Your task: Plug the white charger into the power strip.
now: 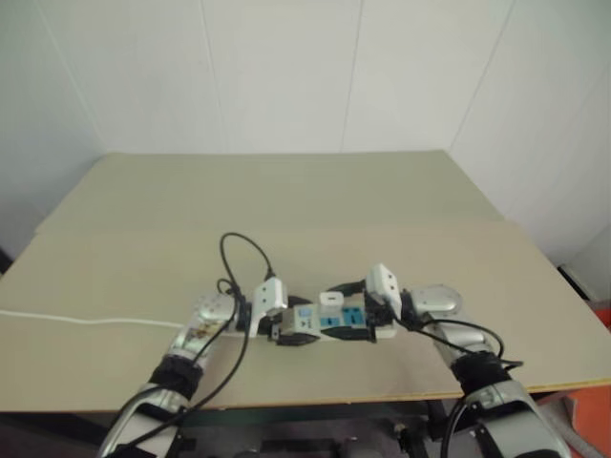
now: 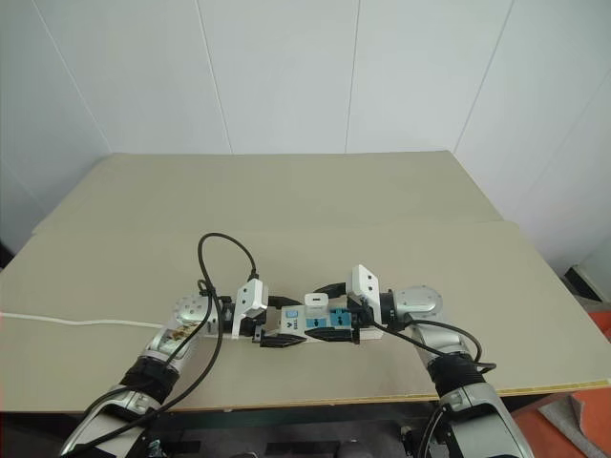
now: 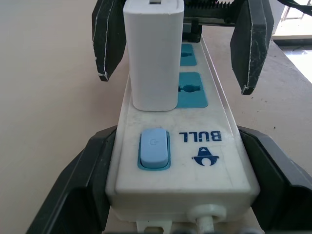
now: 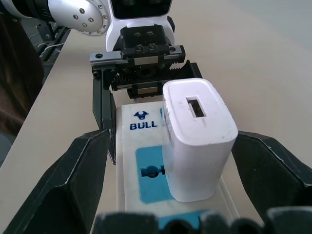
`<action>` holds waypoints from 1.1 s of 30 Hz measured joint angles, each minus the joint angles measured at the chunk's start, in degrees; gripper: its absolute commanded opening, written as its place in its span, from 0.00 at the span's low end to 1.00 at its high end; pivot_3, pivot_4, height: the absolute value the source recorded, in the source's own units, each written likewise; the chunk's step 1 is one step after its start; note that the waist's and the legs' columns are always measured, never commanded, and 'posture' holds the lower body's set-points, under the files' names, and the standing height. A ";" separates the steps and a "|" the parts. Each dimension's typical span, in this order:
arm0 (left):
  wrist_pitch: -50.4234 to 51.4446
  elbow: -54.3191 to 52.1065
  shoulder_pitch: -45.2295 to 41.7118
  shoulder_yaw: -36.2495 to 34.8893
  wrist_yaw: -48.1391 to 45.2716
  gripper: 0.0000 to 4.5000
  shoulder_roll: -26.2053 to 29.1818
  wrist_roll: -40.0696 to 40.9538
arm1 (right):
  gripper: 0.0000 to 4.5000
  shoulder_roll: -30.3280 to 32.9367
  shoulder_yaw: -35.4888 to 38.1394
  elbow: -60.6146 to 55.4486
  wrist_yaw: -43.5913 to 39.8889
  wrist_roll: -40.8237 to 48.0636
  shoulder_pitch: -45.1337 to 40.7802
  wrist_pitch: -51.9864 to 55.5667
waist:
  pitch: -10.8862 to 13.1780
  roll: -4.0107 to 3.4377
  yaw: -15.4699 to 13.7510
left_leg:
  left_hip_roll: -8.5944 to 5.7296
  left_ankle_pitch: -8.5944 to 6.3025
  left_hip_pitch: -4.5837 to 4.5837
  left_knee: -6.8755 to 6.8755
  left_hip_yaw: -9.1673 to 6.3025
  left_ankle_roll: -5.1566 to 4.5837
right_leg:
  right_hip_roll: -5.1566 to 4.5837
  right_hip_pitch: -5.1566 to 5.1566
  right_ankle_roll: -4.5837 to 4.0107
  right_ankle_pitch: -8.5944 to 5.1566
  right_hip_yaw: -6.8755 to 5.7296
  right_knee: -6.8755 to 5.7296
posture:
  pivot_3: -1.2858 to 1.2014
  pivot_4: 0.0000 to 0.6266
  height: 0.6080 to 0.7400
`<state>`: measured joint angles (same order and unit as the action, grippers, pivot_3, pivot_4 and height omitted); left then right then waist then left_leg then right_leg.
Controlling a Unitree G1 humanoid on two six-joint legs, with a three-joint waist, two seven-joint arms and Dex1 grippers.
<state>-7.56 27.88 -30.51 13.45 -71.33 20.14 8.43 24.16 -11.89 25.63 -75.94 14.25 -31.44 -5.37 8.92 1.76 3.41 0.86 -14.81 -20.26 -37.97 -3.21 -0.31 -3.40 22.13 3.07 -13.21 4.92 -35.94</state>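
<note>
Left claw (image 3: 183, 170): clamped across the switch end of the power strip (image 3: 214, 141), one black finger on each long side.
Power strip: lies flat on the desk (image 1: 286, 200), spanning from left claw to right claw; its thin white cord (image 1: 86, 321) trails off behind the left claw.
White charger (image 3: 153, 53): upright, seated in a blue socket just past the switch, between the two claws.
Right claw (image 4: 183, 161): apart, fingers standing clear on either side of the charger, not touching it.
</note>
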 measured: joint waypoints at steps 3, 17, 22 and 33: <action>0.30 0.86 -0.11 -0.09 0.94 0.99 -0.91 -0.06 | 1.00 1.43 0.69 -0.32 0.09 0.01 -0.18 0.48 | 0.00 0.00 -0.35 | -0.01 0.00 -0.02 0.00 0.00 0.00 | -0.01 0.01 0.01 -0.01 0.00 0.02 | 0.52 0.24 1.00; 10.59 -19.14 2.46 -3.90 -5.62 0.99 9.26 9.80 | 1.00 11.94 6.19 -10.34 0.12 2.44 4.08 5.11 | 0.78 -0.45 -0.86 | -0.02 0.04 -1.32 -0.01 0.02 0.07 | -0.05 1.40 -0.14 0.09 0.05 -0.14 | 0.52 0.24 1.00; 17.25 -28.13 5.48 -6.94 -6.42 0.99 14.90 14.77 | 1.00 16.57 10.01 -16.59 0.00 4.93 6.69 7.01 | 0.98 -0.46 -0.93 | -0.02 0.06 -1.38 -0.02 0.03 0.10 | -0.05 1.44 -0.13 0.09 0.03 -0.14 | 0.52 0.24 1.00; 22.75 -32.48 14.98 -20.02 -7.90 0.99 27.69 21.27 | 1.00 29.27 24.07 -25.33 0.43 10.92 19.31 14.73 | 1.27 -0.49 -0.97 | 0.00 0.12 -1.76 -0.03 0.14 0.18 | -0.04 1.89 -0.13 0.11 0.07 -0.19 | 0.52 0.24 1.00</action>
<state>15.19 -4.60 -15.53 -6.57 -79.24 47.83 29.70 53.43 12.19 0.31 -75.51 25.17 -12.13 9.36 10.20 1.27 2.43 0.86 -14.69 -22.02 -38.00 -3.07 -0.12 -3.45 24.02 2.94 -13.11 4.99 -36.13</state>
